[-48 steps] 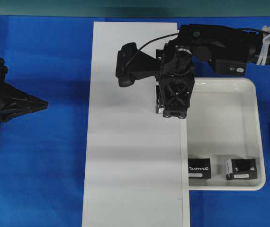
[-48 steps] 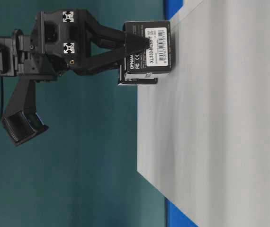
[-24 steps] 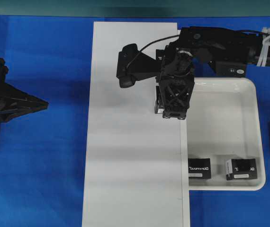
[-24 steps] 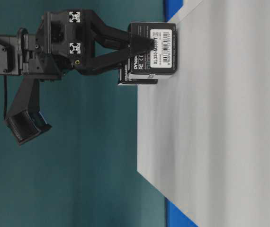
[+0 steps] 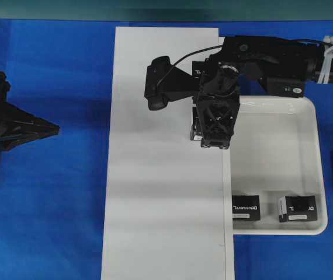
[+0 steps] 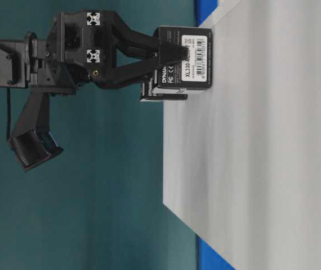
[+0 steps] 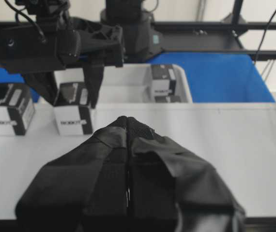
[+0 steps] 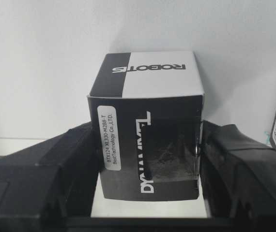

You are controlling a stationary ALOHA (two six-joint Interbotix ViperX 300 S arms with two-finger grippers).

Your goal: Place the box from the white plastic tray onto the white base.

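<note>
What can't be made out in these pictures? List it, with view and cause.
- Held box: in the overhead view it is almost wholly under the right gripper.
- Whether it rests on the white base: its underside shows in no view.
- Second box on the base: overhead, it is under the right arm; in the right wrist view it is cut off at the right edge.
- Lettering on the tray boxes: too small in the overhead view.

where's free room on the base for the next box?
White base: bare from the right pincer and its held box toward the near edge, and along the left side. Crowded only at the far right, where another box stands beside it.
</note>
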